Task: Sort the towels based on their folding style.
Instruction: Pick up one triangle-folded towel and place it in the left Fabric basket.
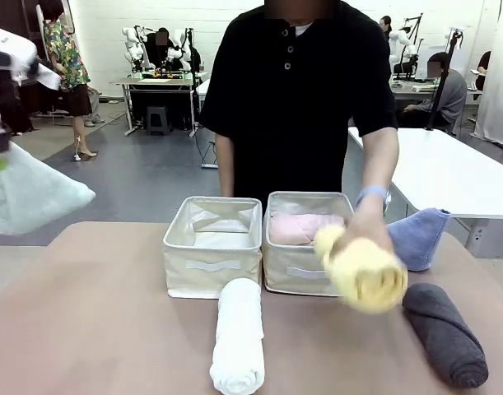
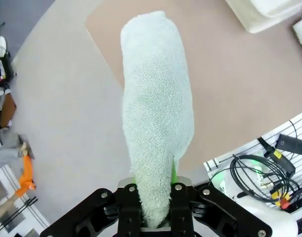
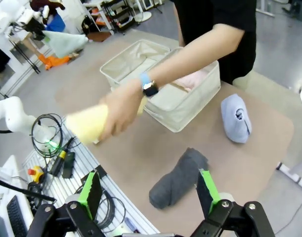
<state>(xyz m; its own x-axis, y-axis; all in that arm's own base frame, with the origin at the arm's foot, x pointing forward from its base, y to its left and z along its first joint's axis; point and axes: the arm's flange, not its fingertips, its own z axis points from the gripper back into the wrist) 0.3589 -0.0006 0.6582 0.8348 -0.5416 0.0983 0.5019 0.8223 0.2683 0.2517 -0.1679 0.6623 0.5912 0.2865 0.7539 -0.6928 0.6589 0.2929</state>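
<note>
The left pincer (image 2: 154, 178) is clamped on the pale teal-green cone towel (image 2: 158, 108), aloft beyond the desk's (image 1: 95, 313) left edge. The right pincer (image 3: 149, 177) gapes above the dark grey roll (image 1: 444, 333). Next, likely: carry the cone over the left bin (image 1: 210, 265), as the pink roll (image 1: 296, 229) lies in the right bin (image 1: 294, 277).

The yellow towel (image 1: 366, 278) and the person's hand (image 1: 370, 226) are motion-blurred; the bin wall (image 1: 296, 278) hides much of the pink towel (image 1: 296, 229)
</note>
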